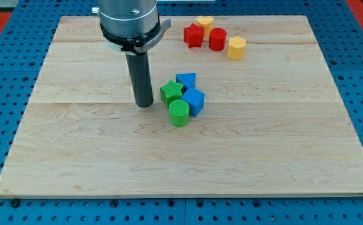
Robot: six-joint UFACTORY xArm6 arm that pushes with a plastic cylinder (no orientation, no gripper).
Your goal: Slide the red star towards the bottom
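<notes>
My tip, the lower end of the dark rod that serves as end effector, has nothing to open or close and rests bare on the pale wooden surface, touching no block. The red star-shaped block lies well apart from it at about one o'clock, near the view's top, touching the yellow block behind it and just beside the red cylinder. Sliding the star toward six o'clock calls, I judge, for my tip to get to its twelve o'clock side first, where the yellow block crowds it.
</notes>
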